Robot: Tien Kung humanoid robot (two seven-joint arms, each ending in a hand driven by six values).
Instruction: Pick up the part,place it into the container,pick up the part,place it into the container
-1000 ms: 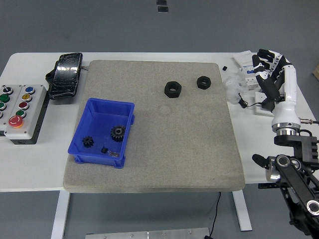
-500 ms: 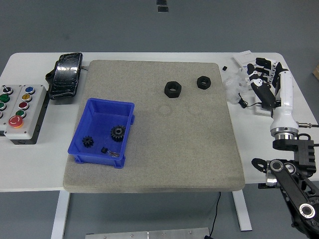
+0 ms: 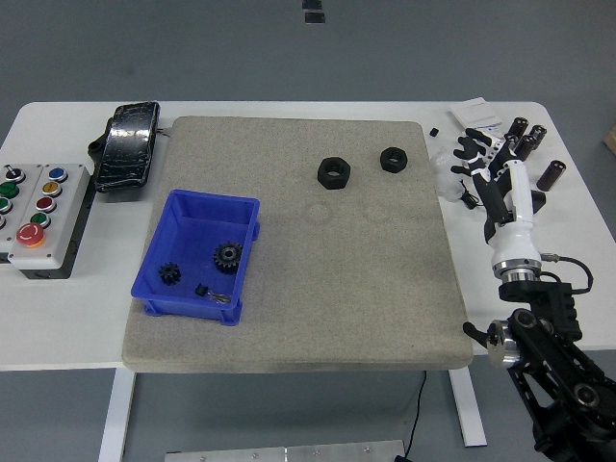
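On the grey felt mat (image 3: 289, 241), seen from the head camera, two black hexagonal nuts wait at the far side: the larger black nut (image 3: 333, 172) and, just to its right, the smaller black nut (image 3: 394, 158). The blue plastic bin (image 3: 197, 254) at the left of the mat already holds two small black gears (image 3: 227, 257) and another tiny dark piece. The right hand (image 3: 489, 166) has moved leftward from the table's right edge since a second ago; its fingers are spread and hold nothing. I judge it is starting a reach toward the smaller nut. The left arm is not visible.
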